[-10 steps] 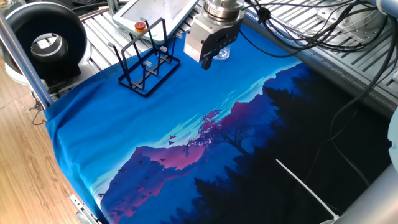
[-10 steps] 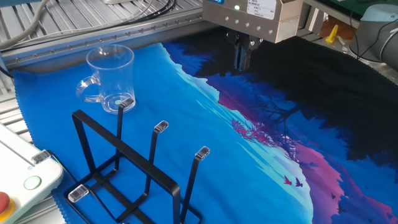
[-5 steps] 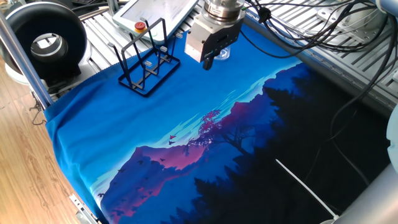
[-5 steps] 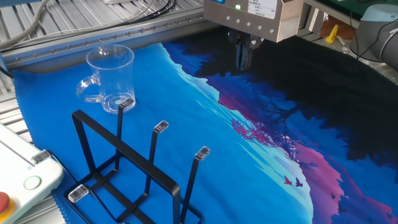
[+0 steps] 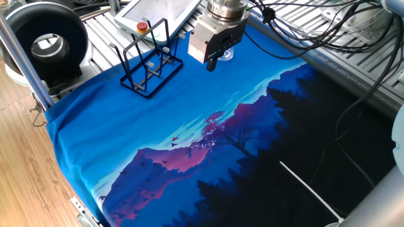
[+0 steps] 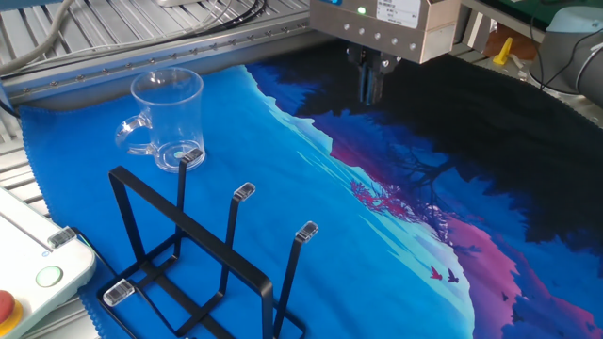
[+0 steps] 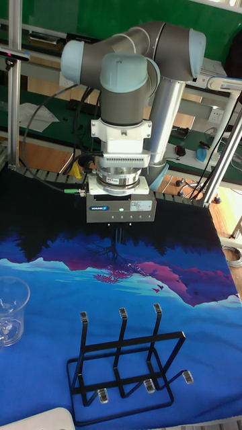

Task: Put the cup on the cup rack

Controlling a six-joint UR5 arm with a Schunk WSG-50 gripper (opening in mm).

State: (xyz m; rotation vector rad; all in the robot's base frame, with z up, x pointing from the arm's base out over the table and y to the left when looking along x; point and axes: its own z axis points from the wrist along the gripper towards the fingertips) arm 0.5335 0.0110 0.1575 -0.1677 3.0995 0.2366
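Observation:
The cup (image 6: 167, 118) is a clear glass with a small side handle. It stands upright on the blue cloth near the far left edge, also seen at the left border in the tall view (image 7: 12, 309). Only a bit of the cup (image 5: 227, 54) shows behind the gripper body in one fixed view. The black wire cup rack (image 6: 188, 254) (image 7: 124, 363) (image 5: 149, 63) stands on the cloth with its upright prongs bare. My gripper (image 6: 369, 87) (image 7: 119, 236) (image 5: 211, 63) hangs above the cloth, well clear of cup and rack. Its fingers are together with nothing between them.
A cloth with a blue-and-purple landscape print (image 5: 189, 145) covers the table. A white pendant with a red button (image 5: 158, 12) (image 6: 28, 273) lies beside the rack. A black round device (image 5: 47, 41) sits at the far corner, and cables (image 5: 328, 31) run behind the arm.
The gripper has drifted very slightly sideways above the cloth. The cup and rack have not moved.

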